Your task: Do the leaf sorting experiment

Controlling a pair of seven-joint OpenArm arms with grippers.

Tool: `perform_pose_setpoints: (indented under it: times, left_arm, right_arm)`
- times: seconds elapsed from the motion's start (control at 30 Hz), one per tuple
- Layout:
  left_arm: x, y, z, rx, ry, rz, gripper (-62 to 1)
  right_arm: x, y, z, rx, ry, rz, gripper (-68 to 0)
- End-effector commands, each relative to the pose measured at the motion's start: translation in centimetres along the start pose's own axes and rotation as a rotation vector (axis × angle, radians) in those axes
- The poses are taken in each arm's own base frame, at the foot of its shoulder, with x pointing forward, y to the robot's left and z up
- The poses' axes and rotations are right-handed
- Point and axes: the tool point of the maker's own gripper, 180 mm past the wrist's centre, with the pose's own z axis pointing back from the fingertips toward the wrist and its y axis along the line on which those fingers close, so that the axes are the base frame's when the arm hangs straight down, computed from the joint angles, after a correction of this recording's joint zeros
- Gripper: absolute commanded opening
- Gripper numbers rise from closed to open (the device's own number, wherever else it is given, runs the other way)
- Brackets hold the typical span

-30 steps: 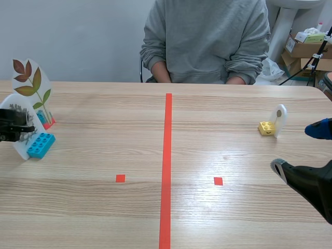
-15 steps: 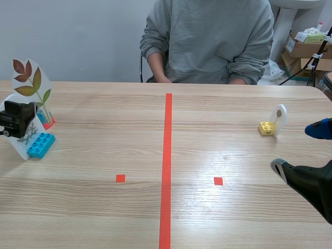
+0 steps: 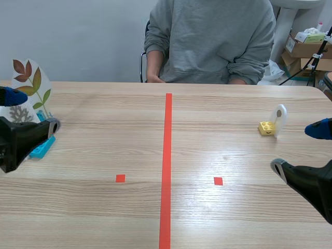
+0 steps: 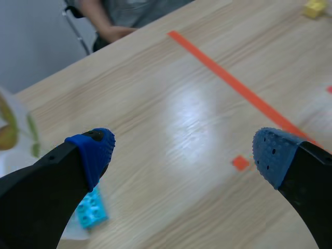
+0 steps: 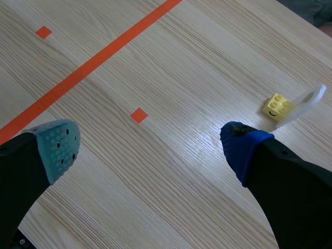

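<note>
Fingers (image 4: 93,150) of the left gripper (image 4: 184,150) gape wide and empty at the table's (image 3: 104,207) left edge; best to draw them back from the blue-brick leaf card (image 3: 21,113), sparing the taller leaf card (image 3: 32,83) beside it.

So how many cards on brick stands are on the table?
3. The brown-and-green leaf card at far left; the grey leaf card on the blue brick beside it, partly behind the left gripper; the white card on the yellow brick at right.
</note>
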Motion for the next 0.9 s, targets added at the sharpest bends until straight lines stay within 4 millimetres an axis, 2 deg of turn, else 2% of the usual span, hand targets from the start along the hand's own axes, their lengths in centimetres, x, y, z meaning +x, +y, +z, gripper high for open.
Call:
perform_pose_setpoints:
  times: [0.0,0.2,0.37,0.6,0.87]
  left_arm:
    - [0.1,-0.9,0.2,-0.016,-0.004,0.008,-4.1]
    - [0.9,-6.1,1.7,-0.128,0.002,0.019,-4.1]
    - [0.8,-8.9,2.8,-0.180,0.028,0.040,-4.1]
    - [-0.1,-10.1,3.5,-0.198,0.064,0.072,-4.1]
    - [0.5,-10.0,3.5,-0.196,0.027,0.074,-4.1]
  right_arm:
    - [0.8,-0.4,0.0,-0.002,-0.023,0.012,-13.2]
    - [1.0,-0.4,0.1,0.014,-0.028,0.004,-14.9]
    - [1.2,-0.4,0.2,0.029,-0.026,0.010,-13.1]
    - [1.2,-0.4,0.2,0.028,-0.028,0.002,-11.1]
    - [1.3,-0.3,0.2,0.029,-0.033,-0.005,-11.1]
